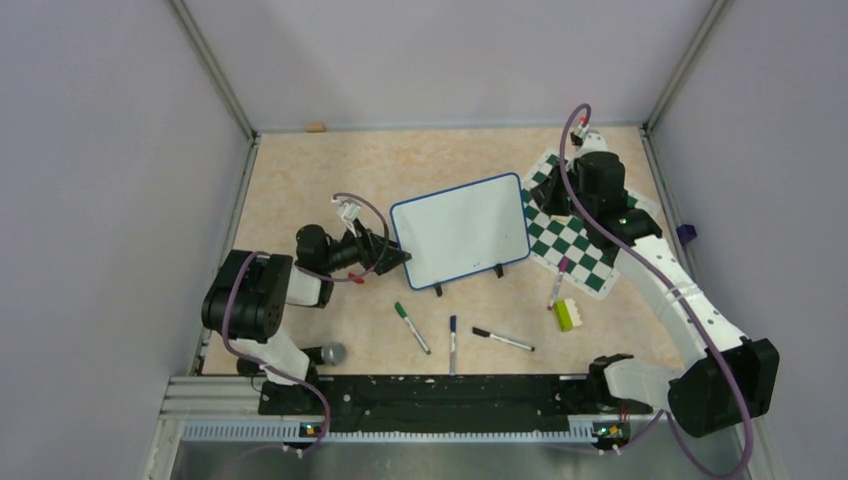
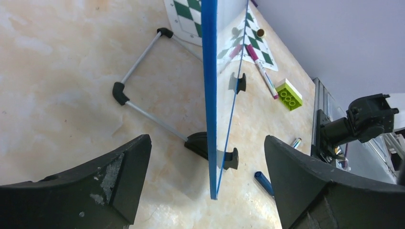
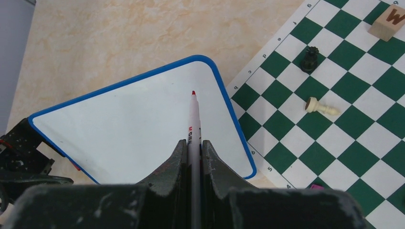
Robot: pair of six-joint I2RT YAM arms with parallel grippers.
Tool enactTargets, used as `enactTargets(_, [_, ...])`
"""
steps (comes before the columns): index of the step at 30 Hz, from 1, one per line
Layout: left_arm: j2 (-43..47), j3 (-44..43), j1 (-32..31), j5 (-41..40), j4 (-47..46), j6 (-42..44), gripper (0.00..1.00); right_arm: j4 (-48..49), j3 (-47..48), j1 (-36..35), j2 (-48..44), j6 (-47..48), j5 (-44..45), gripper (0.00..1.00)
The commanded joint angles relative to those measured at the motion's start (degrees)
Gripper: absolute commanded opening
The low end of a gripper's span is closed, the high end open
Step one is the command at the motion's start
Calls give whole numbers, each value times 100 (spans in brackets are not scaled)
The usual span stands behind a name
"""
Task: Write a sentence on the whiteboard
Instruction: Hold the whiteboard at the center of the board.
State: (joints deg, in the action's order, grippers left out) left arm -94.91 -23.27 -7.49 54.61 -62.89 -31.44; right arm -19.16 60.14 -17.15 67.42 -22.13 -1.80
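Observation:
The whiteboard (image 1: 462,230) stands tilted on its black feet mid-table, blue-framed, its face blank white; the sentence is not in view. My left gripper (image 1: 398,257) is at the board's left edge. In the left wrist view the board (image 2: 208,95) is edge-on between the wide-open fingers (image 2: 129,167), which do not touch it, so the left gripper (image 2: 206,139) is open. My right gripper (image 3: 193,143) is shut on a red marker (image 3: 193,119). Its tip points at the board's (image 3: 133,129) right part; contact cannot be told. In the top view the right gripper (image 1: 553,197) hangs over the chess mat, just right of the board.
A green-and-white chess mat (image 1: 575,245) lies right of the board, with a black piece (image 3: 309,58), a fallen white piece (image 3: 321,107) and a wooden block (image 3: 389,21). Green (image 1: 411,327), blue (image 1: 452,343), black (image 1: 503,340) and pink (image 1: 557,283) markers and a green brick (image 1: 565,314) lie in front.

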Motion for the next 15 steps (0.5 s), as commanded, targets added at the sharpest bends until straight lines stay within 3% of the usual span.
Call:
enactTargets(1, [-484,-208,-3,485,-1477,-471,88,301,356,-44,81,-86,-340,0])
enactTargets(5, [-1001,-292,-24,696,-2956,-1218,68,401,378,-95,114,-129,-460,0])
enactTargets(12, [-1314,-628,-57,930,-2992,-1637,66,537,423,-218,137,-198,-435,0])
enactTargets(15, [-1329,-550,-75,873,-2990,-1447,60,560,426,-240,170,-188,-422,0])
